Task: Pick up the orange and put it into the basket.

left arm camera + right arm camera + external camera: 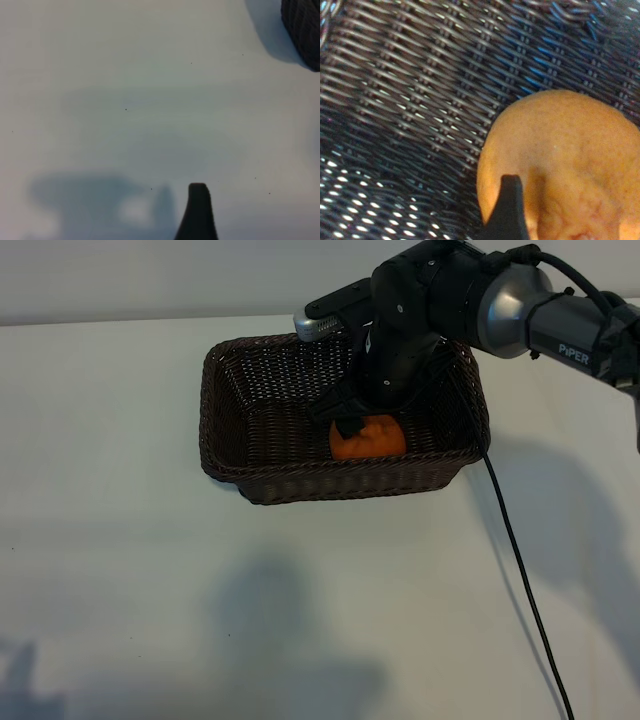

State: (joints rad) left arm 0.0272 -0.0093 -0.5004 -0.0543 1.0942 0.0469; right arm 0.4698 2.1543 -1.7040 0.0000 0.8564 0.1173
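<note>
— Two grippers to account for. Where is the working one?

— The right gripper is down inside the basket, pointing steeply at the floor of it. The woven walls rise on every side of it, and the braided rim stands higher than its tip.

— And the orange?

— The orange lies directly beneath that gripper, on the basket floor, close to the wall on the camera's side. In the right wrist view it fills the space just ahead of the tool, with dark wicker weave behind and beside it.

— Is the right gripper clamped on the fruit, or apart from it?

— It is not clamped. It touches or nearly touches the top of the orange, but it is not gripping it.

— What else is near that arm?

— A black cable trails from behind it, past the basket's outer side and across the white table.

— The other arm?

— The left gripper hangs over bare table with its jaws apart and nothing between them. A dark woven corner of the basket shows well ahead of it and off to one side, far from its tip. Only shadows lie on the surface under it.
</note>
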